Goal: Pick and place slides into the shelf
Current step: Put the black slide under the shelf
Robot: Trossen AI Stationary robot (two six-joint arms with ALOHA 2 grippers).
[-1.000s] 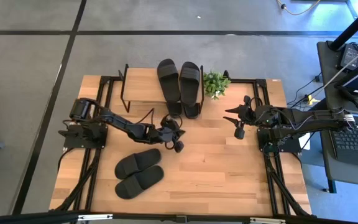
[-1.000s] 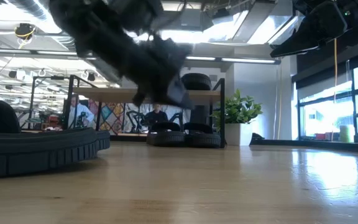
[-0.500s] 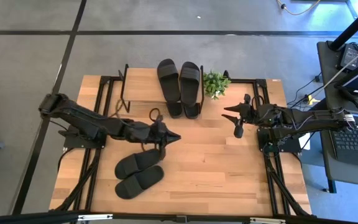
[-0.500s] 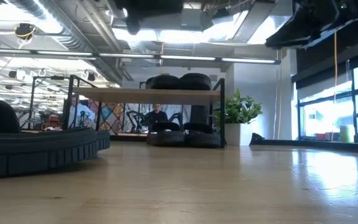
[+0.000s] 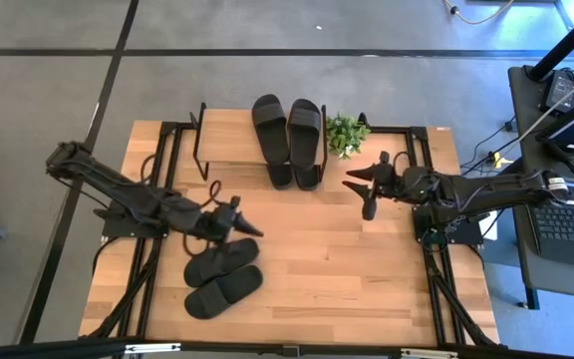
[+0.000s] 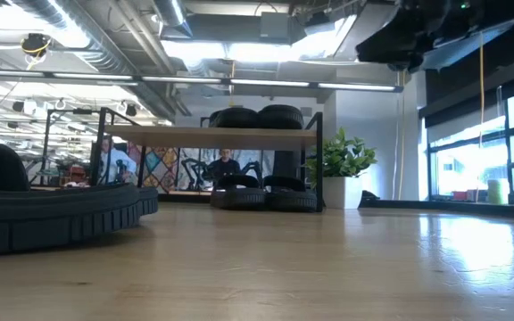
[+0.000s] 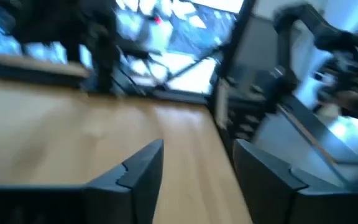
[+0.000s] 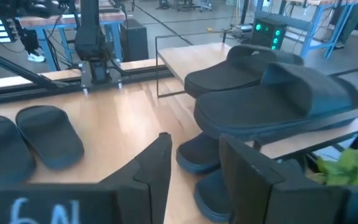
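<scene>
The left end effector (image 5: 235,225) hovers with jaws parted and nothing between them, high above the farther of two slides (image 5: 221,261) lying near the counter's (image 5: 367,289) front-left corner, their long axes running diagonally. The left arm is far closer than the right. The right end effector (image 5: 364,189) waits part open and empty beside the shelf (image 5: 229,139) at the back edge, where four slides already sit on two tiers. A small plant (image 5: 346,133) stands beside it.
</scene>
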